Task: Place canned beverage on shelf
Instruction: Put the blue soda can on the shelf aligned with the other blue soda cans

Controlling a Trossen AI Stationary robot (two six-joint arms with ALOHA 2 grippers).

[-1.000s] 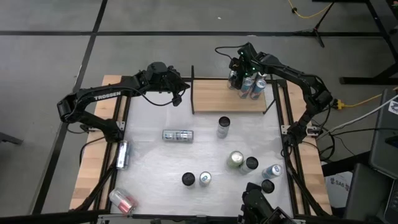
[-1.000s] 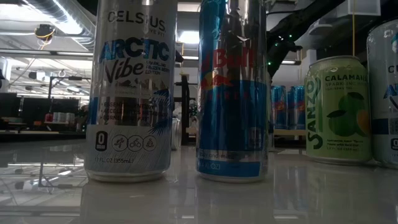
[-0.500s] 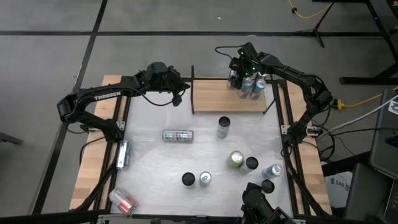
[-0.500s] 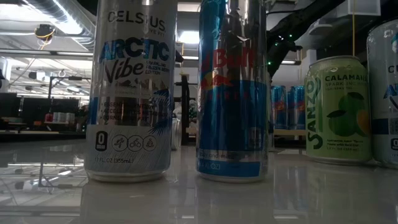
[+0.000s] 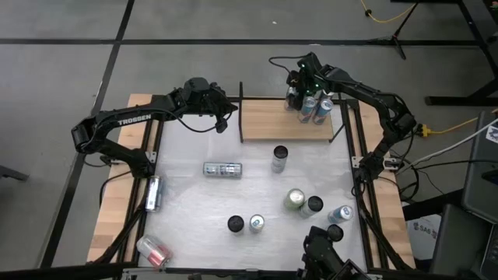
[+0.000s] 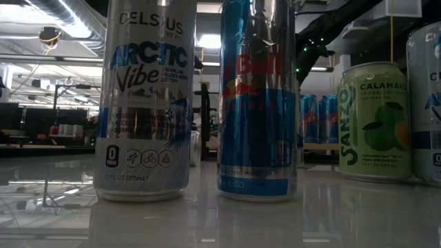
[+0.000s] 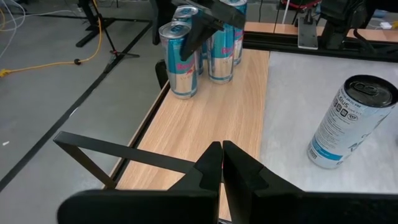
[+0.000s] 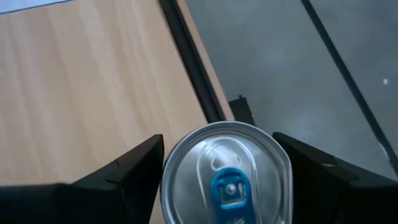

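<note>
The shelf (image 5: 272, 124) is a light wooden board with black uprights at the table's far edge. Several slim silver-blue cans (image 5: 315, 107) stand upright on its right end. My right gripper (image 5: 305, 92) hangs over them, open. Its fingers flank the top of one can (image 8: 227, 180), which stands on the board (image 8: 93, 74) near the board's black edge rail (image 8: 193, 62). My left gripper (image 7: 221, 155) is shut and empty, hovering by the shelf's left end (image 7: 205, 118). My right gripper slants down from above, one finger (image 8: 140, 171) on each side of the can's top rim (image 8: 171, 162). The gaps are very narrow, and I cannot tell whether the fingers touch the rim. The can stands upright on the shelf board.
Upright cans stand on the table: one near the shelf (image 5: 280, 158), a cluster at the near right (image 5: 312, 205), two at the near middle (image 5: 246, 224). Others lie flat at the middle (image 5: 222, 169) and left (image 5: 153, 193). Close cans (image 6: 257, 103) fill the low view.
</note>
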